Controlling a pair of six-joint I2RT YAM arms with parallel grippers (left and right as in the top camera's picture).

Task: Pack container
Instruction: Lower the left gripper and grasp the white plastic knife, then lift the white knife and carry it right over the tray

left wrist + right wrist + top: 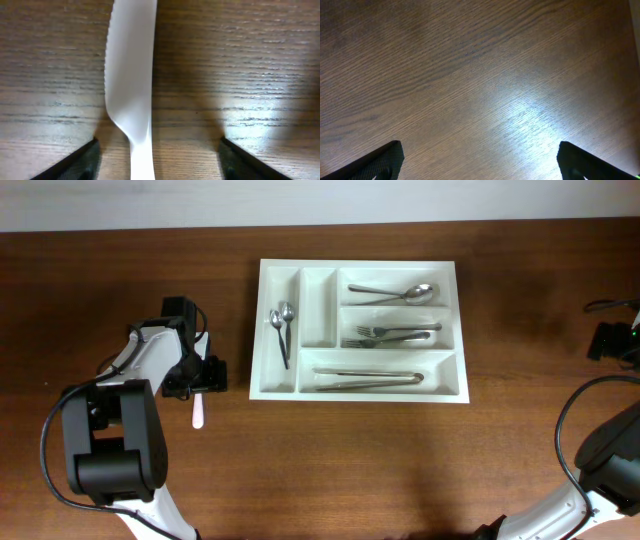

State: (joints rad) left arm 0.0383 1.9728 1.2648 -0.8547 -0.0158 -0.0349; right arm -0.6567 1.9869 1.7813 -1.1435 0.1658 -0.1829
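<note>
The container (258, 330) is a white tray at the table's middle. It holds two spoons (282, 330) in its leftmost narrow slot, and a spoon, forks and long metal pieces in the three long slots. A white plastic knife (131, 75) lies flat on the wood to the tray's left, its handle end (198, 412) pointing toward the front. My left gripper (159, 162) stands low over the knife, open, one finger on each side of the handle with a gap on both sides. My right gripper (480, 162) is open over bare wood at the far right.
The left arm's base (110, 440) stands at the front left. The right arm (612, 340) and its cables sit at the table's right edge. The table's back edge meets a pale wall.
</note>
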